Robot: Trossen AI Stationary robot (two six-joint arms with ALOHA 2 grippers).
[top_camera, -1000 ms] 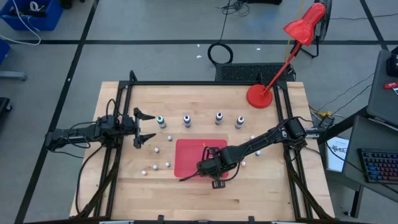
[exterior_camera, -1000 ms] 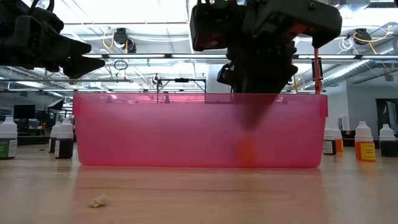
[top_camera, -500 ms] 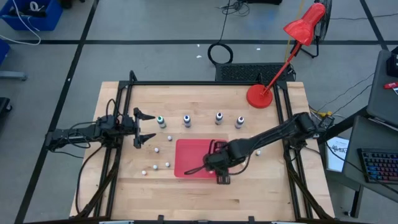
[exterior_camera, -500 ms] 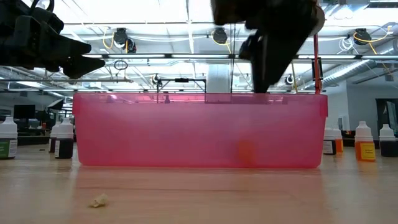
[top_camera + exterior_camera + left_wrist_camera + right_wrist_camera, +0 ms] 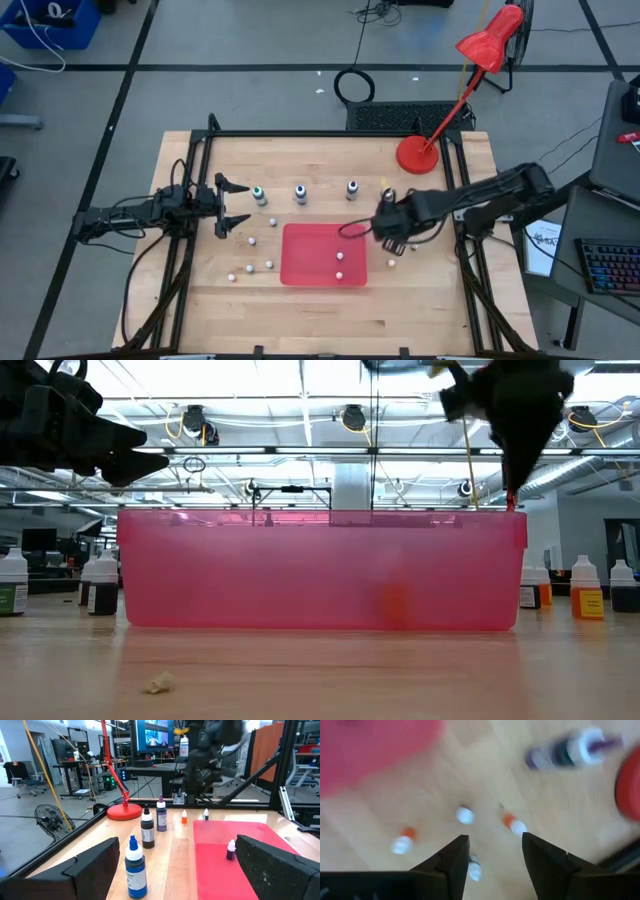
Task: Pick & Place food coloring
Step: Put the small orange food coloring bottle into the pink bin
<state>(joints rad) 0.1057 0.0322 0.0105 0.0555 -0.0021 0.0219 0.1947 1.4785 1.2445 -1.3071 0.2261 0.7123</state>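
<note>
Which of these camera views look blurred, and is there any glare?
Right wrist view: everything is smeared by motion, and the purple-topped bottle shows as a streak. Low view: the right gripper is a dark smear against glaring ceiling lights. High view: even light, no glare.

Grey floor (image 5: 250, 40) (taped lines), keyboard (image 5: 608, 266)

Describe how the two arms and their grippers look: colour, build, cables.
Both arms are dark, nearly black, built of slim jointed segments. The left gripper ends in two pointed black fingers forming a fork shape; thin black cables loop along that arm. The right gripper is a blocky dark head; its fingers in the right wrist view are matte black wedges. No markings are visible.
</note>
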